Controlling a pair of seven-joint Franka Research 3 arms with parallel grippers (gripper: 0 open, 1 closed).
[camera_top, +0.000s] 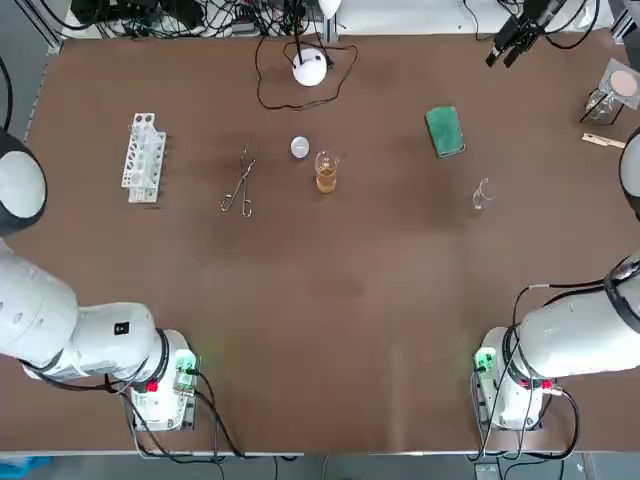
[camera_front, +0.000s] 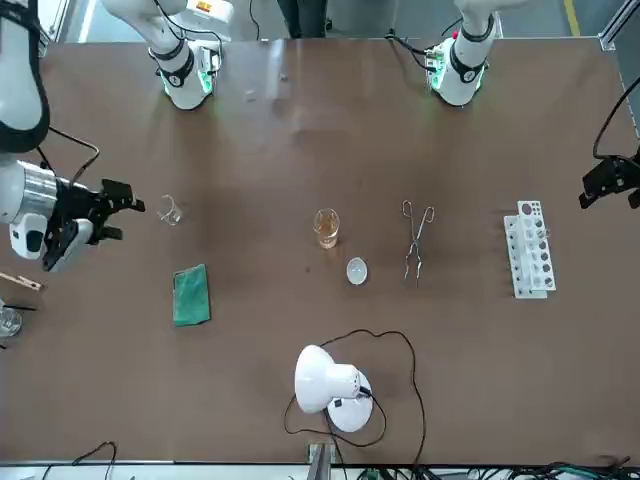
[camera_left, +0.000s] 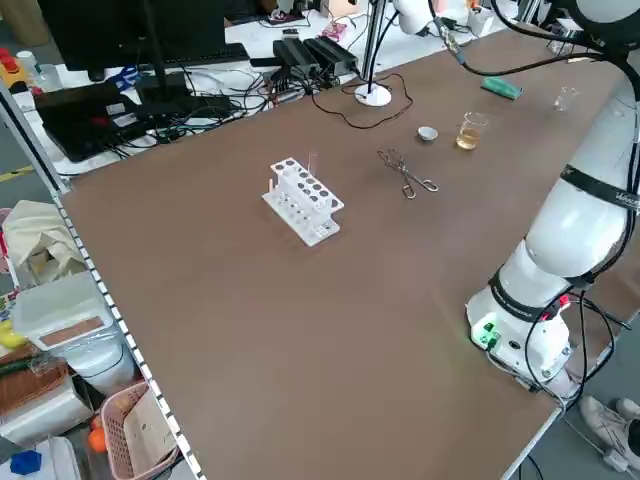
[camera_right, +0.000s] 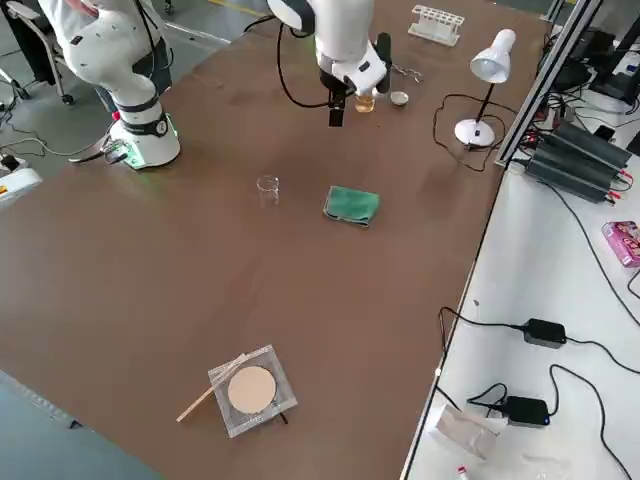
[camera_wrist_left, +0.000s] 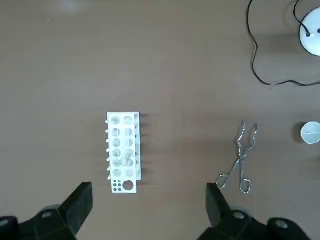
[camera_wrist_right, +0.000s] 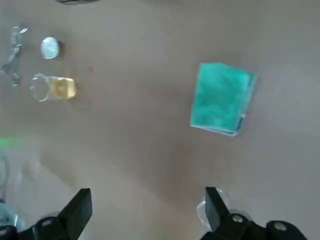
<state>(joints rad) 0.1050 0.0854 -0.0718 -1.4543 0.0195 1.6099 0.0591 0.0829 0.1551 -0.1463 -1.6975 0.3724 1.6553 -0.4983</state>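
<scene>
**Status.** Both of my end effectors hover well above the worktop (camera_top: 330, 300), and neither holds anything.

- My left end effector (camera_wrist_left: 148, 192) has its 2 fingers spread wide. It hangs over the white tube rack (camera_wrist_left: 123, 152), which stands at the far left. The metal tongs (camera_wrist_left: 240, 160) lie to the right of the rack.
- My right end effector (camera_wrist_right: 147, 196) is equally spread. It hangs over the far right, nearest the green sponge (camera_wrist_right: 222, 98) and the small empty beaker (camera_top: 482, 195). The beaker of amber liquid (camera_wrist_right: 52, 88) stands well apart, near the centre.

**Step in hand.** I judge this to be a standoff stage, with no contact made. A grasp on the rack would call for a straight descent, with the fingers aligned across its narrow sides.

**View differences.**

- The top view omits my left end effector. The front view shows it at the picture's right edge (camera_front: 610, 182).
- The left side view shows 1 clear tube (camera_left: 313, 165) upright in the rack. The left wrist view shows it only faintly.
- The right side view shows a square wire gauze near the bottom of the picture. The right wrist view does not show it.
</scene>
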